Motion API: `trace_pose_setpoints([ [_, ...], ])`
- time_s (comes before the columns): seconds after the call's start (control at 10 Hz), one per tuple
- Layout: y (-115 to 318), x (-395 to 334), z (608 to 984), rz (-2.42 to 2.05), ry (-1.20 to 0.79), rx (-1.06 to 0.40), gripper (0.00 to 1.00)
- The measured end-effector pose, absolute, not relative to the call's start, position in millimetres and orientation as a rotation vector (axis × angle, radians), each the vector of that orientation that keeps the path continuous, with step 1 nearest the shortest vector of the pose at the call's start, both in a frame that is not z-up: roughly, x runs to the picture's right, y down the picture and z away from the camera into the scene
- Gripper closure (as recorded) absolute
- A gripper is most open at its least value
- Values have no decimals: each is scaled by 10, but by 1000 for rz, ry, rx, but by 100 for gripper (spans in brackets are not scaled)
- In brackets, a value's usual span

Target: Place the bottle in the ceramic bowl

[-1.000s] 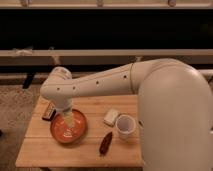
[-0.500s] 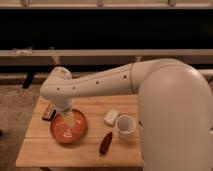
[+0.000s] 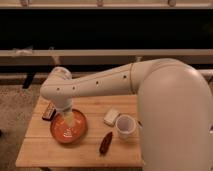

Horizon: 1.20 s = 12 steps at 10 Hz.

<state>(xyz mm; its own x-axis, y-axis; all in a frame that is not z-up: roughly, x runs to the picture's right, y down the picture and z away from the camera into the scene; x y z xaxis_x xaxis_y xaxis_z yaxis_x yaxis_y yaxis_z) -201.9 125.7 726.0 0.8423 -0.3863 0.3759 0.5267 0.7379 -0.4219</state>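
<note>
Hovering where: the gripper (image 3: 66, 116) is directly over the ceramic bowl (image 3: 55, 135), well above its rim, with the arm stretching across from the bowl's right as seen
Bottle: there's a pale shape right under the gripper, over the middle of the bowl as seen; honestly can't tell if that's the bottle or just the gripper's fingers
Grip: can't tell whether the gripper is clamped on the bottle or open, it all blends together down there
Done so far: can't tell how far the carry has got, since I can't make out whether the bottle is at the bowl
Left to do: as far as I can judge, grasp the bottle, carry it to the bowl and release it (whichever of these hasn't happened), then lift the gripper clear of the bowl without dragging the bottle back out
Around the bowl: white cup (image 3: 125, 125) well off to the bowl's right, small whitish block (image 3: 111, 116) between bowl and cup, dark red thing (image 3: 105, 142) near the bowl's front-right, dark flat item (image 3: 48, 111) just beside the bowl's back-left edge
Progress call: can't pin down the stage without knowing where the bottle is
</note>
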Motion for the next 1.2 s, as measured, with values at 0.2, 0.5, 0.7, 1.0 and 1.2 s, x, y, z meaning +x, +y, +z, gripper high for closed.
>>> trace_pose_setpoints([
  [0.2, 1001, -2115, 7465, -607, -308, -493, 20],
  [0.5, 504, -2432, 7855, -776, -365, -406, 20],
  [0.7, 177, -2666, 8189, -924, -413, -343, 20],
  [1.0, -33, -2954, 8634, -1143, -453, -280, 20],
  [1.2, -61, -2998, 9042, -1258, -416, -288, 20],
])
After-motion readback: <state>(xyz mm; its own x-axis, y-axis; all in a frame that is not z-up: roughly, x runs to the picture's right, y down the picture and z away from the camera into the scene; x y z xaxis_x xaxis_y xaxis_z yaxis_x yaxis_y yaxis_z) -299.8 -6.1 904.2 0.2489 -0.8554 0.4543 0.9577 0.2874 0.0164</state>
